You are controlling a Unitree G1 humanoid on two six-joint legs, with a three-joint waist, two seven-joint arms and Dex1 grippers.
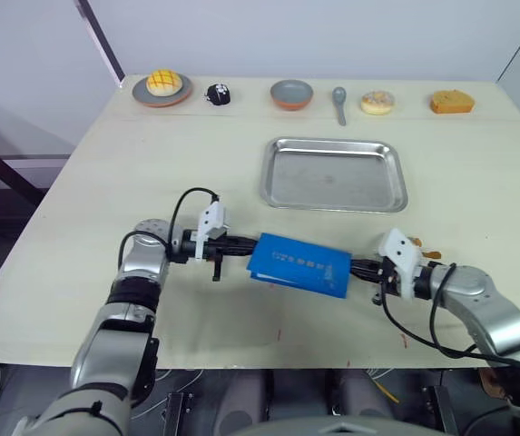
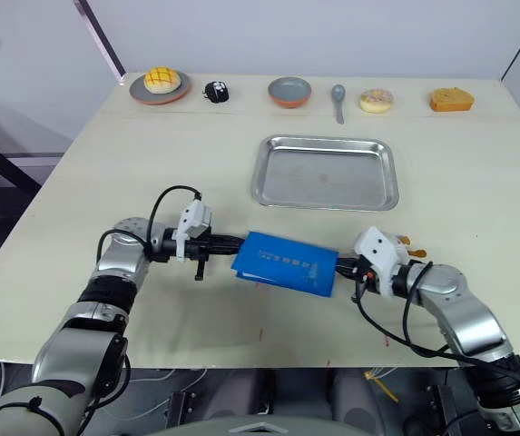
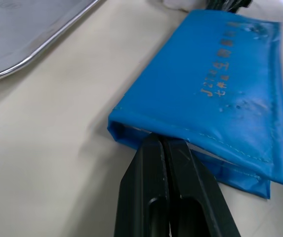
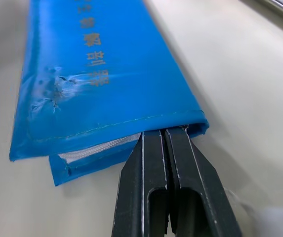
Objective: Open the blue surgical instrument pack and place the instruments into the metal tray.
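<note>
Both hands at the ends of the blue pack

The left hand (image 3: 163, 143) and right hand (image 4: 167, 134), fingers pressed together, nip opposite ends of the still-folded blue pack (image 1: 299, 264) on the tabletop (image 1: 78, 227), near the empty metal tray (image 1: 334, 174). Thin grips could slip, or the pack could tear and spill its tools.

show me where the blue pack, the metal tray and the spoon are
blue surgical instrument pack (image 1: 299, 264), left eye view, top face.
metal tray (image 1: 333, 177), left eye view, bare floor.
spoon (image 1: 339, 94), left eye view, bowl end.

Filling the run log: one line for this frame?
left claw: shut on blue pack | right claw: shut on blue pack | metal tray: empty
</note>
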